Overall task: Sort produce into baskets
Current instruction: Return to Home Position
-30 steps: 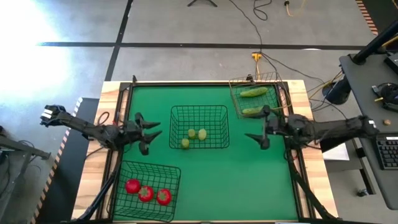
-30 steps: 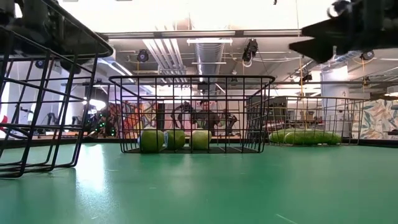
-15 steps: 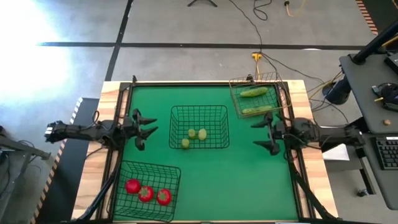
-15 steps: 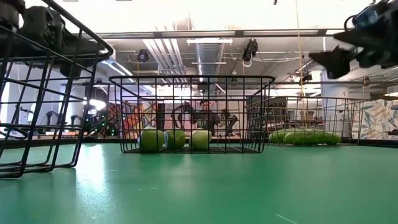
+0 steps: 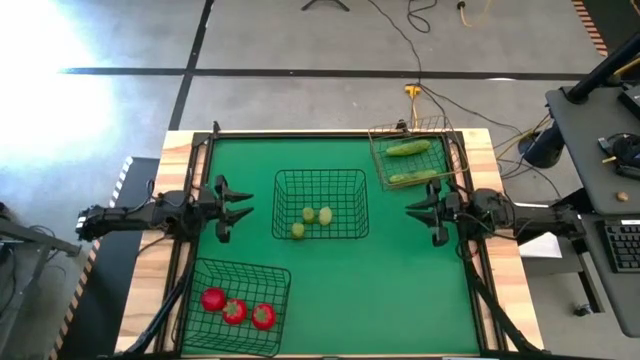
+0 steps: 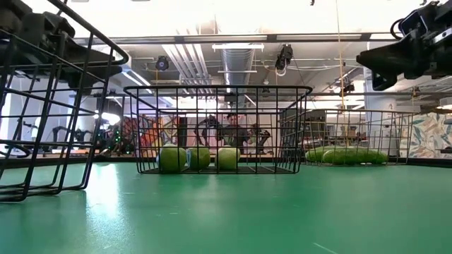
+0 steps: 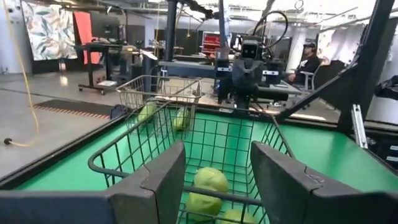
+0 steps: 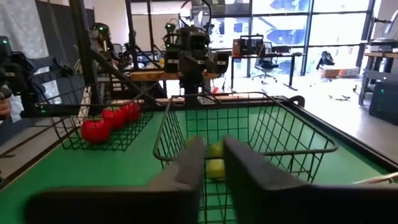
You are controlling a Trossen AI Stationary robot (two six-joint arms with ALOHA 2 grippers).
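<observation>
Three baskets stand on the green mat. The middle dark basket holds three yellow-green fruits. The tan basket at the far right holds two cucumbers. The dark basket at the near left holds three tomatoes. My left gripper hovers open, left of the middle basket, with nothing between its fingers. My right gripper hovers right of that basket. Its fingers stand almost together, with only a narrow slit between them, and are empty.
Bare green mat lies at the near right and in front of the middle basket. A raised black frame borders the mat. Beyond the table are desks, cables on the floor and a seated person.
My right gripper has drawn its fingers from wide open to almost together, staying above the mat near the table's right edge. The produce and baskets have not moved.
</observation>
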